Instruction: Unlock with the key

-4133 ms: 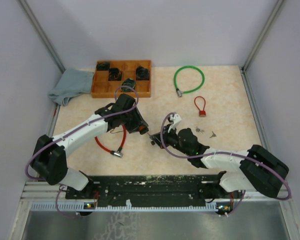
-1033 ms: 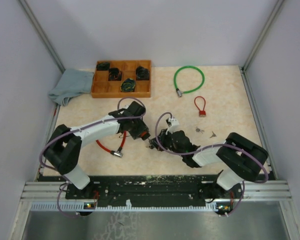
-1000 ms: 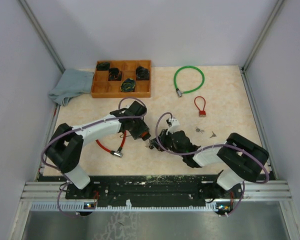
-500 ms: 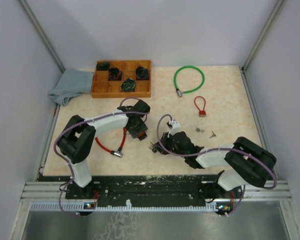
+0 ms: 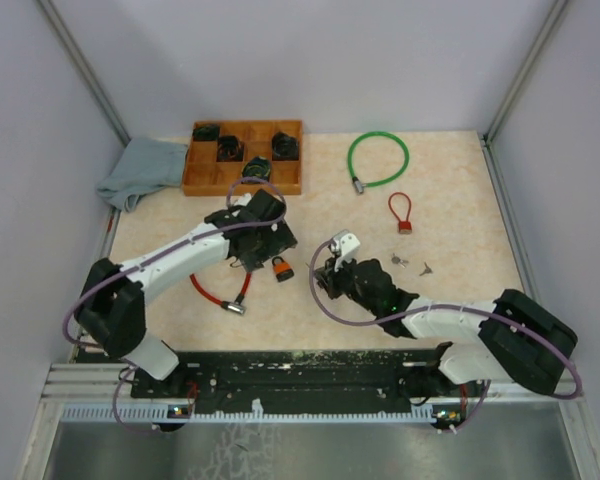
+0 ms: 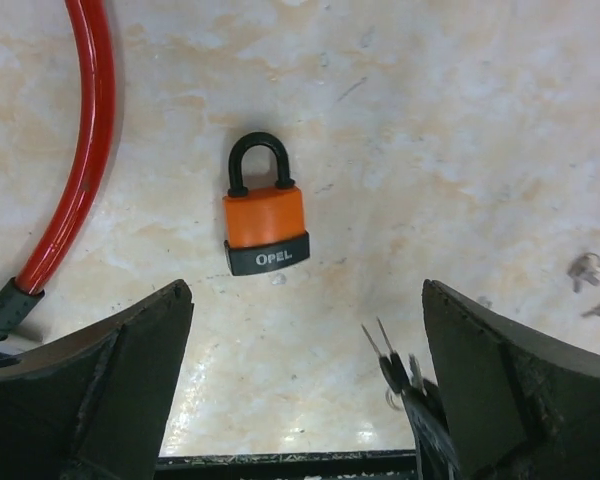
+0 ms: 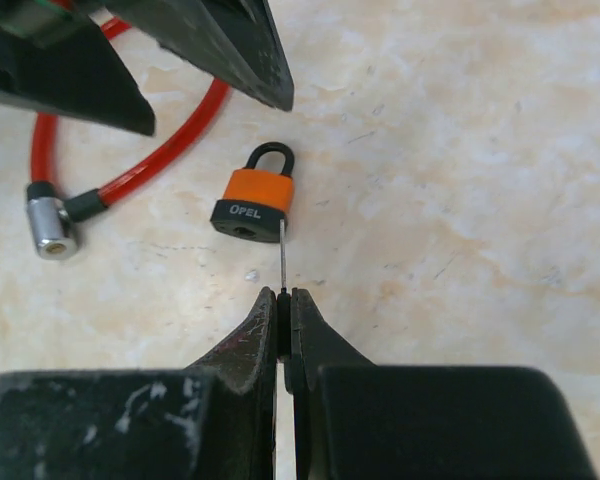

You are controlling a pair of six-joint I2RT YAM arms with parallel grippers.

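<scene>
Padlock lay flat on the table, just right of the red cable, clear of it and touching neither claw. Body orange, squat. Black shackle, a short arch, both legs seated in the body. Black band across the base carried white lettering, "OPEL". The right wrist view showed a keyhole in the underside of that band. Shackle pointed away from the arm bases, base toward them. The cable's metal end lay nearer the bases than the padlock did. Left claw hung over the spot just right of the cable, jaws spread wide and holding nothing, with the padlock in plain view between its fingers. Right claw sat farther right of the cable, low over the table, fingers pinched tight on a key. The thin blade stuck straight out toward the padlock. In the right wrist view its tip lined up with the right corner of the black band, off to the side of the keyhole. The tip was still short of the padlock.
</scene>
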